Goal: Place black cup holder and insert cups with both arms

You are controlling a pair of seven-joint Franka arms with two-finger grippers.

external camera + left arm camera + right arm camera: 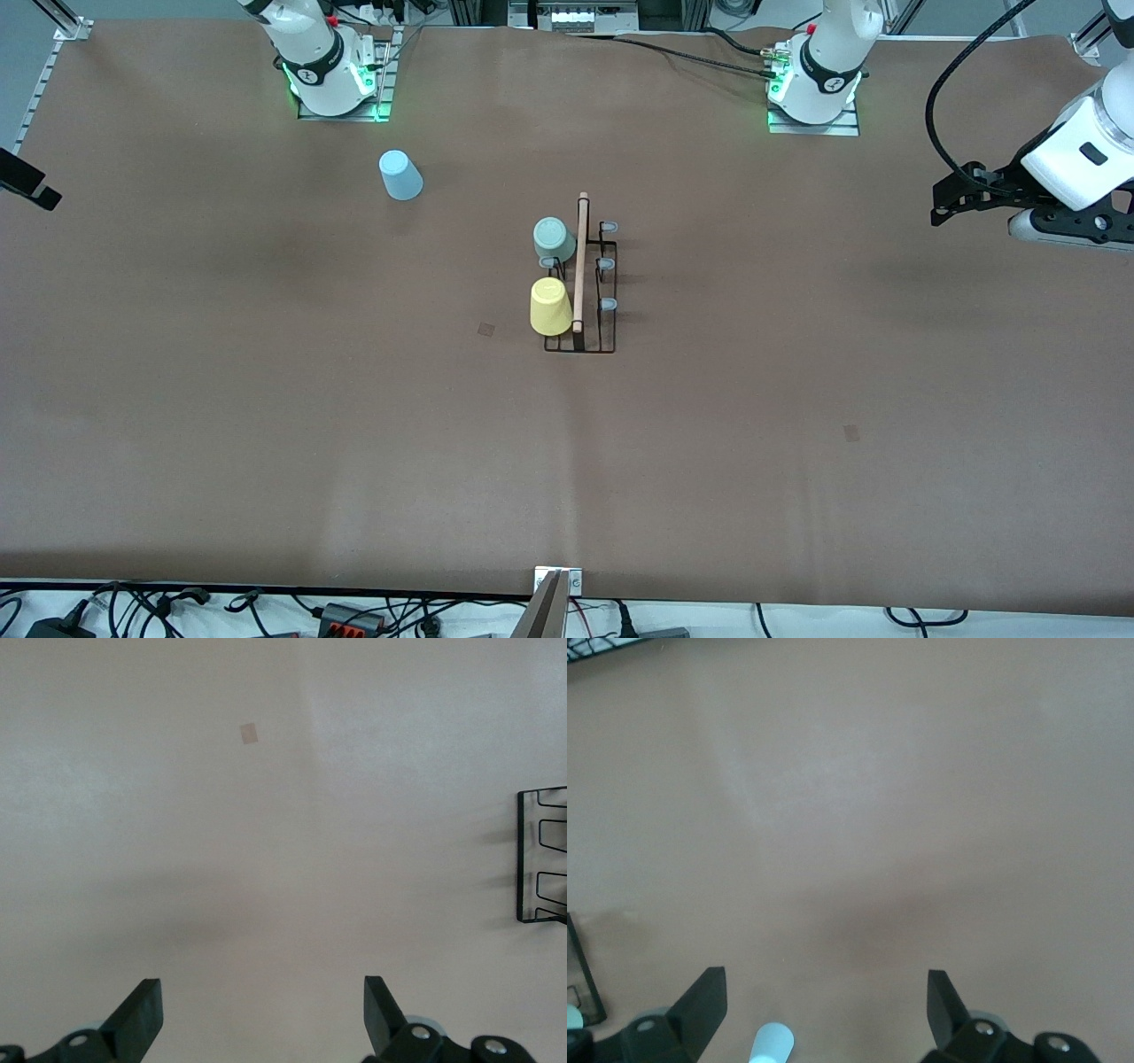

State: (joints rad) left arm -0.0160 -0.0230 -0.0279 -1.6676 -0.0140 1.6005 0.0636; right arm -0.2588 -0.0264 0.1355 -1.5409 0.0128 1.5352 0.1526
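So here's where I'm at: the black cup holder (586,288) is sitting flat in the middle of the worktop (797,399), its wooden rod handle (580,264) running lengthwise, which to me reads as the placing part being done. Two cups are upside down on pegs along the side toward the right arm's end: the pale green cup (551,239) and, nearer the front camera, the yellow cup (550,307). Mouth-down makes sense, that's how a peg keeps a cup from sliding off. The three grey-tipped pegs (607,264) on the side toward the left arm's end are all bare. The light blue cup (400,175) is the odd one out, standing upside down on the worktop toward the right arm's end, farther from the front camera than the rack and well apart from it, so I'd say that one is next. The left gripper (263,1014) hovers out at the left arm's end with its fingers spread wide and nothing between them; its wrist view just catches the edge of the rack. The right gripper (827,1010) is also up with wide, empty fingers, and a bit of pale blue shows below it in its wrist view, which is probably that cup. Its position suits a straight-down grab.
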